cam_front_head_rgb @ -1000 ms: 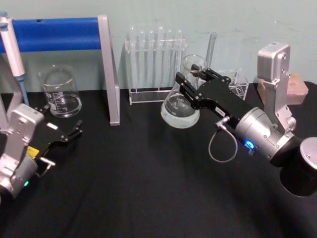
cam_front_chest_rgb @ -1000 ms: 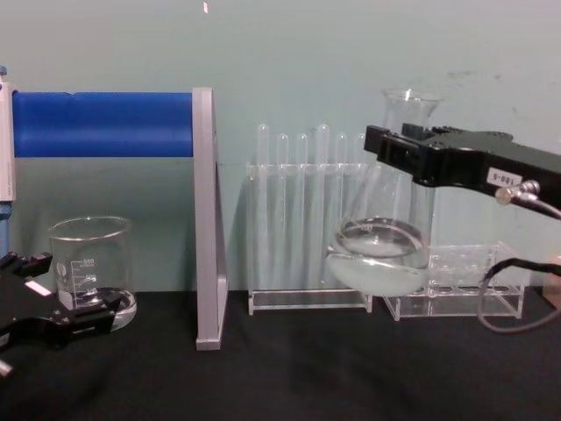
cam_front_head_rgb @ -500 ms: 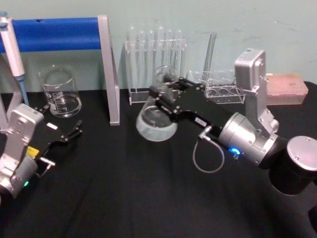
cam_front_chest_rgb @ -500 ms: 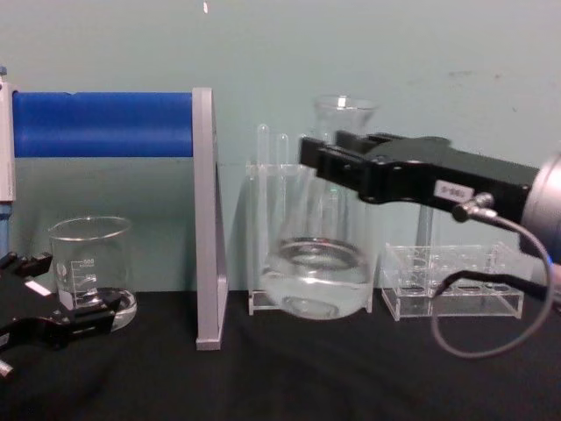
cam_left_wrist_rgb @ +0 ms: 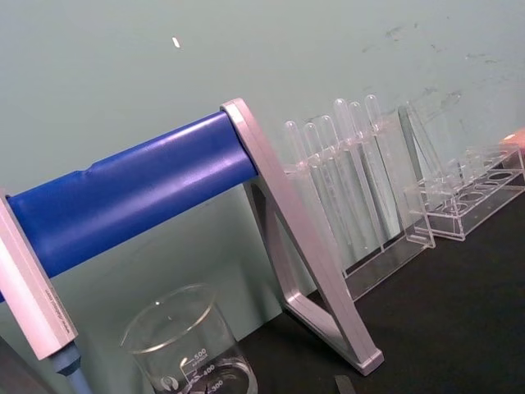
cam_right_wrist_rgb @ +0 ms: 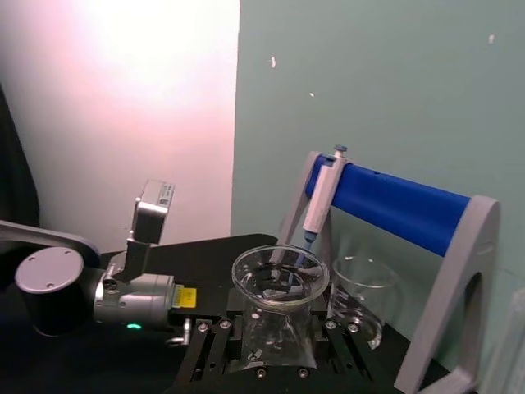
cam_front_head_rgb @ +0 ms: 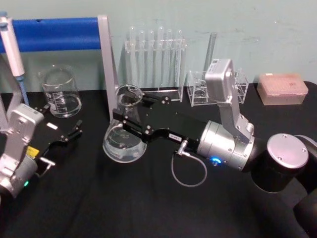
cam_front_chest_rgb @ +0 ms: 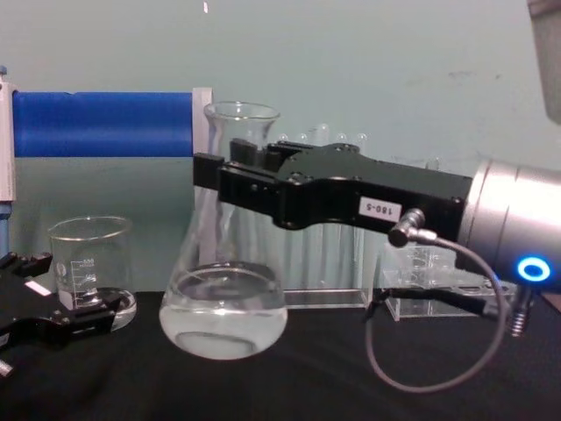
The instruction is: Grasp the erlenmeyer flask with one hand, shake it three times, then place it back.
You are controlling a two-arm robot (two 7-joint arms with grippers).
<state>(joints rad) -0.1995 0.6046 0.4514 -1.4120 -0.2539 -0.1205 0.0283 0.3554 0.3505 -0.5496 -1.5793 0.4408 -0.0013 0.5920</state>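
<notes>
Clear glass conical erlenmeyer flask (cam_front_head_rgb: 124, 141) is at ten o'clock from the black tabletop's (cam_front_head_rgb: 99, 198) centre, its neck clamped between fingers of the long black right gripper (cam_front_head_rgb: 125, 119); left gripper (cam_front_head_rgb: 78, 128) idles at nine o'clock, fingers apart.

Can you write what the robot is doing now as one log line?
right gripper: shut on erlenmeyer flask neck | flask: upright, liquid inside | left gripper: open, idle near beaker

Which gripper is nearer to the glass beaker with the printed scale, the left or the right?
Left. The left gripper sits just in front of the beaker; the right gripper, shut on the erlenmeyer flask, is farther off, toward the table's middle.
</notes>
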